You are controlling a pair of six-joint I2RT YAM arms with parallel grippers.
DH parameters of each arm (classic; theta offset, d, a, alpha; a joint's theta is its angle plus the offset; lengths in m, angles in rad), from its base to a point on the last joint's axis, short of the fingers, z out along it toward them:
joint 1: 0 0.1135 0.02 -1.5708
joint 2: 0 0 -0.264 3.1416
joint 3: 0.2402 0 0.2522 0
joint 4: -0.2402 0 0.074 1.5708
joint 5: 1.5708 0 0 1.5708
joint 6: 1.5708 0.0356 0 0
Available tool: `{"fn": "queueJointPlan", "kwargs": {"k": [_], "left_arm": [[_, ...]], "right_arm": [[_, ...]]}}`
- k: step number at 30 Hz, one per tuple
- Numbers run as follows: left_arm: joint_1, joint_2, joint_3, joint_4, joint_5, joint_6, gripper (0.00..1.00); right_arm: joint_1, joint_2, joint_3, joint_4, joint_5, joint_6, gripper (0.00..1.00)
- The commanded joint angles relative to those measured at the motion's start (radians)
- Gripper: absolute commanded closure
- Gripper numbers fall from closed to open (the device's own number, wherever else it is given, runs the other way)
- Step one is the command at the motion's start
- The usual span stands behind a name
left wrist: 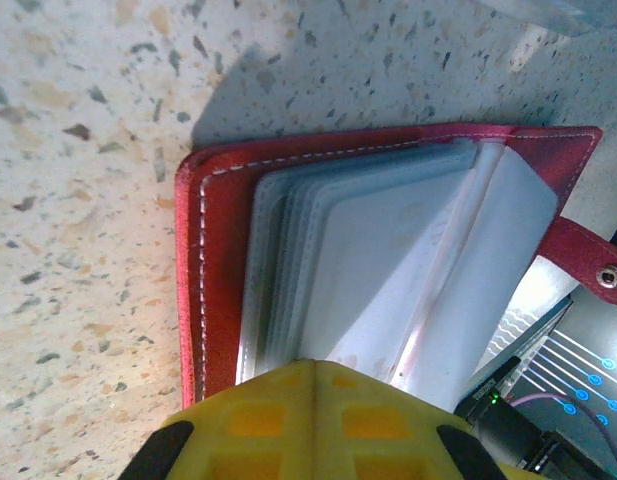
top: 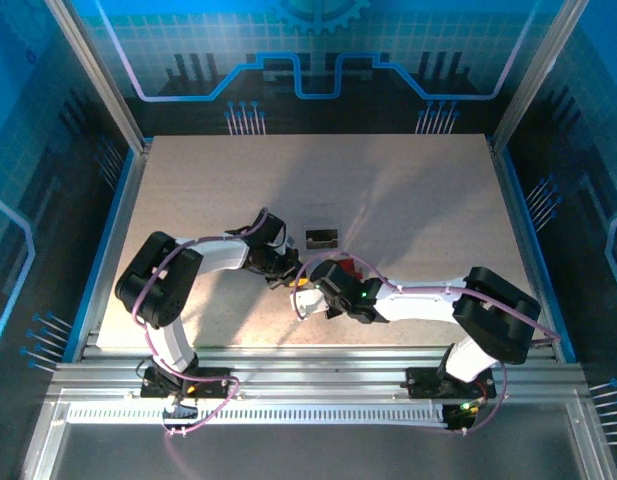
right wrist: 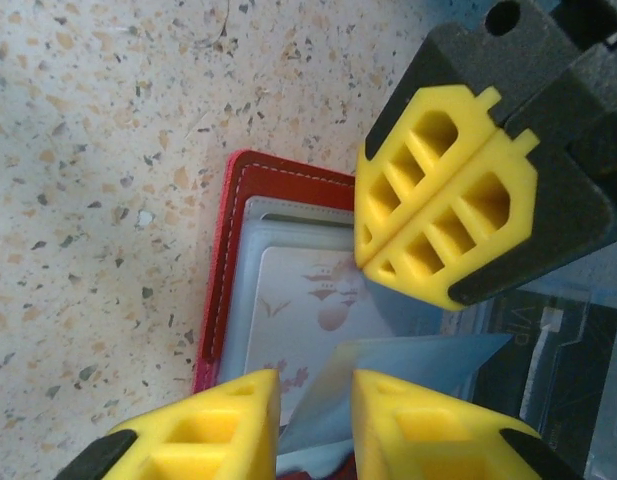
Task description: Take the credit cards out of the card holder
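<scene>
The red card holder [left wrist: 218, 260] lies open on the speckled table, its pale grey pocket leaves fanned out and its clasp tab [left wrist: 588, 262] off to the right. My left gripper [left wrist: 313, 365] is shut, with its yellow tips resting on the leaves. The right wrist view shows that same left gripper [right wrist: 366, 262] over the card holder [right wrist: 228, 262]. There, a pale card with reddish drawings [right wrist: 293, 310] sits in the top pocket. My right gripper [right wrist: 316, 400] is only slightly open, and a raised pale blue leaf [right wrist: 408, 365] stands in its gap. From above, both grippers [top: 285, 278] [top: 310, 298] meet at the holder [top: 350, 266].
A clear plastic tray [top: 323, 238] with something dark in it stands just behind the grippers, and its corner shows in the left wrist view [left wrist: 558, 10]. A dark glossy surface [right wrist: 553, 360] lies right of the holder. Metal frame posts and blue walls ring the table.
</scene>
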Motion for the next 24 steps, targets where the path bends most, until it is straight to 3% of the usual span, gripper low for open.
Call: {"fn": "queueJointPlan", "kwargs": {"k": [1,24], "left_arm": [[-0.007,0.013,-0.020,-0.049,-0.018,0.011,1.00],[-0.007,0.016,0.002,-0.073,-0.019,0.022,1.00]], "right_arm": [[-0.014,-0.034,0.001,-0.020,-0.003,0.034,0.74],[-0.016,-0.134,-0.052,-0.040,0.082,0.217,0.65]]}}
